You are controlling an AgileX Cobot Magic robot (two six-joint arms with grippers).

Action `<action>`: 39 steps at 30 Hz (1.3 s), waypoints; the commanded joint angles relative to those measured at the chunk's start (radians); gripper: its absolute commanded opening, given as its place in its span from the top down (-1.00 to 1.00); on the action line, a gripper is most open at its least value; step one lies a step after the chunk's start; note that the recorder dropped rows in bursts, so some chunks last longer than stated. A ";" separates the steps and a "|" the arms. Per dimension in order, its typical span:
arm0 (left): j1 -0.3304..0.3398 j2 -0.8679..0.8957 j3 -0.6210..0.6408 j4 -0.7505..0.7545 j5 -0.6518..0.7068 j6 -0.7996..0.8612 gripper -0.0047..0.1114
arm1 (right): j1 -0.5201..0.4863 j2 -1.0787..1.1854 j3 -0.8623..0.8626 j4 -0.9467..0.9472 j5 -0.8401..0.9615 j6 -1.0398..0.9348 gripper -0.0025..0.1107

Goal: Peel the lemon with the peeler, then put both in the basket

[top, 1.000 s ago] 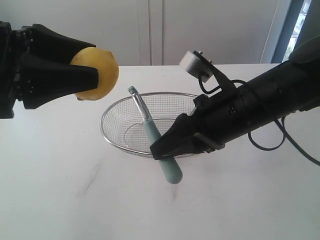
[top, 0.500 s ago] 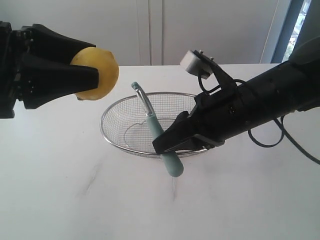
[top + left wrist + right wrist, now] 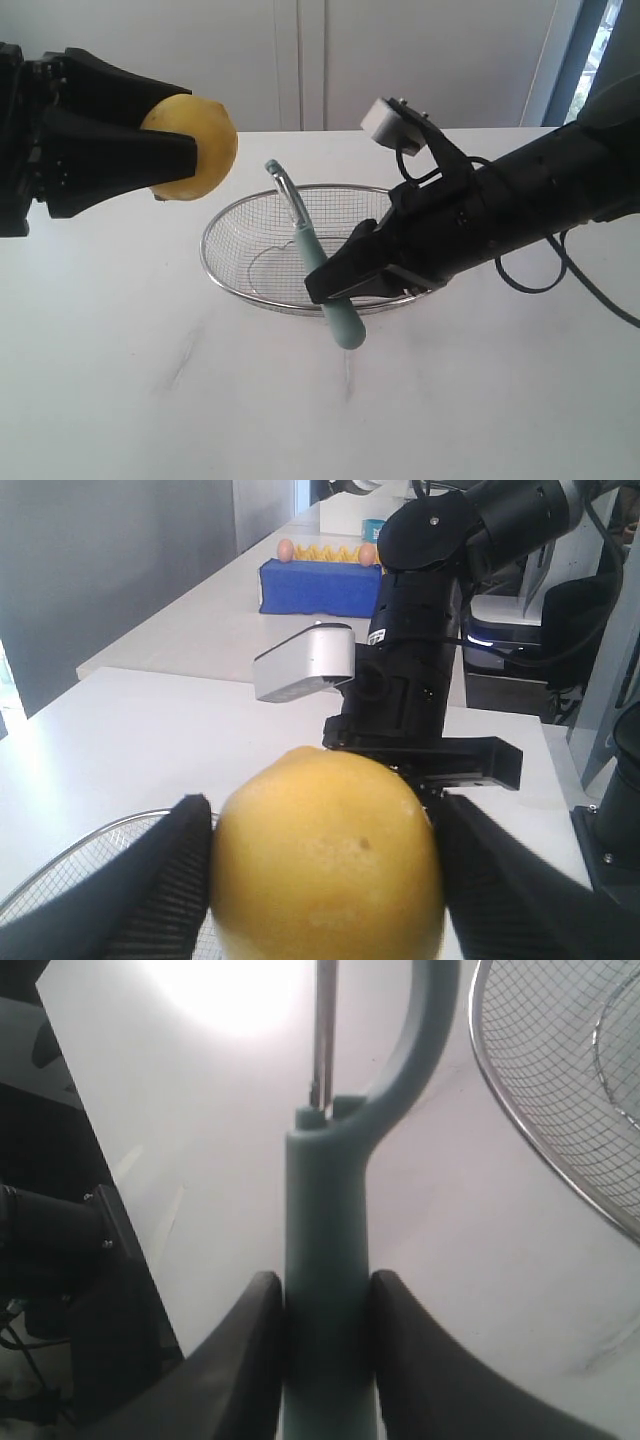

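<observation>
L gripper [image 3: 193, 122]: jaws spread wide and clamped on the lemon [image 3: 200, 140]. Black fingers [image 3: 165, 885] press on its two opposite flanks.
R gripper [image 3: 322, 288]: jaws mostly closed, pinching the peeler [image 3: 308, 250] by its handle. Pads [image 3: 250, 1345] sit tight on both sides of the handle, approx mid-length.
Lemon: held in air at L side of ext view, above the table [image 3: 150, 360], up and left of the basket [image 3: 205, 250] and clear of it. Skin bright yellow with a small dark speck on the face toward the L wrist cam. Part of the basket mesh shows beside one finger in that view.
Peeler: tilted, head up and leaning toward the lemon, butt end sticking down past the R jaws toward the table. Pale teal handle, metal blade lengthwise along the forked head. In ext view it crosses the basket's front rim; touching rim or not, can't tell.
Head-to-lemon: apart, a clear gap btw them.
Basket: silver wire mesh w/ thick rim, sitting on the table at centre, btw the two arms. Its curved edge also shows in R wrist view, beside the peeler head.
R arm [image 3: 520, 200]: black, reaches in from R side of ext view. Grey wrist cam [image 3: 385, 120] on a bracket above it, cable [image 3: 540, 285] looped behind.
Table: white, faint grey marks in front of the basket.
Bkgd, L wrist view: blue box [image 3: 320, 588] w/ egg-like items on a far counter, behind the R arm.
</observation>
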State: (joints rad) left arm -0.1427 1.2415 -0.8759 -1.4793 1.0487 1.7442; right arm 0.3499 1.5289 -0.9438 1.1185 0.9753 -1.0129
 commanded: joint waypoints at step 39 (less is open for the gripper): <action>-0.016 -0.012 0.006 0.099 -0.219 0.015 0.92 | 0.309 -0.001 0.015 0.146 -0.374 0.315 0.96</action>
State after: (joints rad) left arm -0.1427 1.2415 -0.8738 -1.3588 0.8283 1.7477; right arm 0.6435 1.5289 -0.9327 1.2539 0.6077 -0.7000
